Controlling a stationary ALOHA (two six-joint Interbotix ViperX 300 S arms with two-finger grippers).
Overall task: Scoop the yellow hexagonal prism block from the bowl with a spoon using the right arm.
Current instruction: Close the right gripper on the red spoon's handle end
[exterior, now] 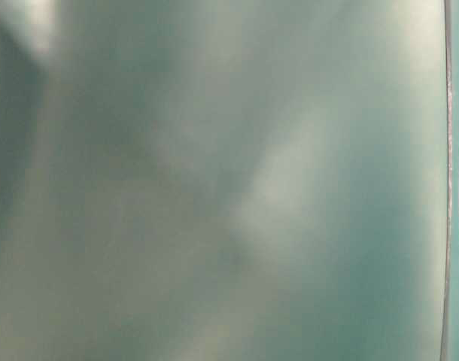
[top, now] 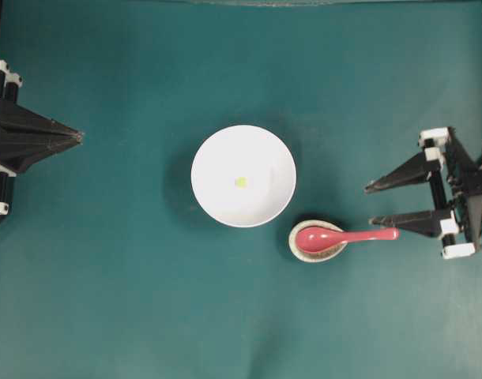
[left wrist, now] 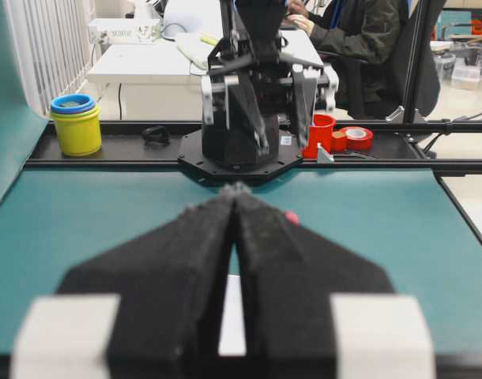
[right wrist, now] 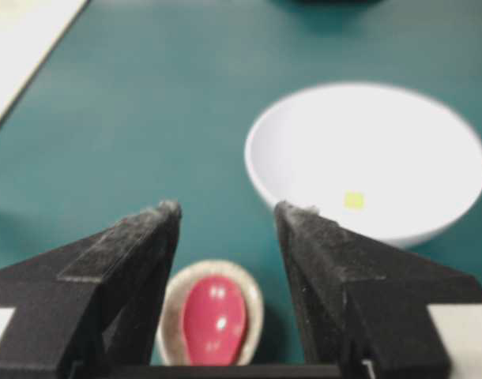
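Observation:
The white bowl (top: 257, 154) stands mid-table with the tiny yellow block (top: 240, 181) lying in its middle. The red-pink spoon (top: 348, 235) rests with its scoop in a small speckled oval dish (top: 316, 257), handle pointing right. My right gripper (top: 370, 204) is open and empty, its tips just left of the handle's end. In the right wrist view the gripper (right wrist: 227, 209) frames the spoon's scoop (right wrist: 214, 320) below, with the bowl (right wrist: 383, 134) and block (right wrist: 353, 200) ahead to the right. My left gripper (top: 77, 136) is shut and empty at the far left.
The left wrist view shows the shut left gripper (left wrist: 235, 191), a sliver of the bowl (left wrist: 233, 320) between its fingers and the other arm's base (left wrist: 249, 118) across the teal table. The table-level view is a blurred teal surface.

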